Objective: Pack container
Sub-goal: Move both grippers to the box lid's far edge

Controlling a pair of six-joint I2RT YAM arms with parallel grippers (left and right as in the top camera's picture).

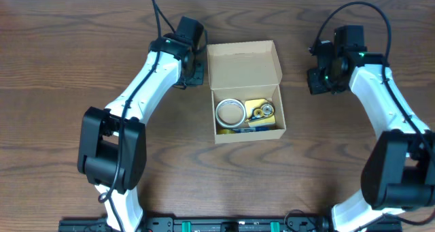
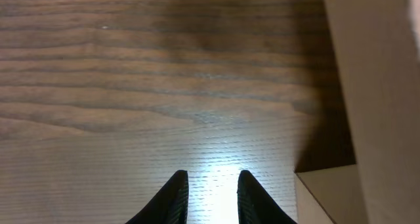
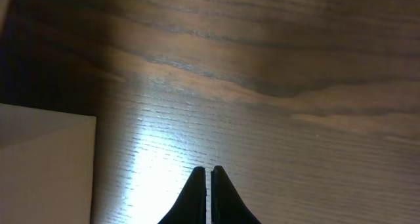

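Note:
The container [image 1: 243, 67] is a tan cardboard box at the middle of the table, its flap lid laid open towards the back. A tape roll [image 1: 230, 112] and yellow items [image 1: 262, 111] lie inside it. My left gripper [image 1: 194, 74] is just left of the lid, over bare table. In the left wrist view the left gripper [image 2: 210, 176] is open by a narrow gap with nothing in it, and the container [image 2: 384, 86] stands to its right. My right gripper [image 1: 318, 82] is apart from the box on its right. In the right wrist view the right gripper [image 3: 205, 169] is shut and empty, with the container [image 3: 46, 171] at the left.
The dark wooden table [image 1: 68, 69] stretches out on both sides of the box. Black cables [image 1: 158, 14] run from the arms towards the back edge. The arm bases sit on a rail [image 1: 224, 225] at the front.

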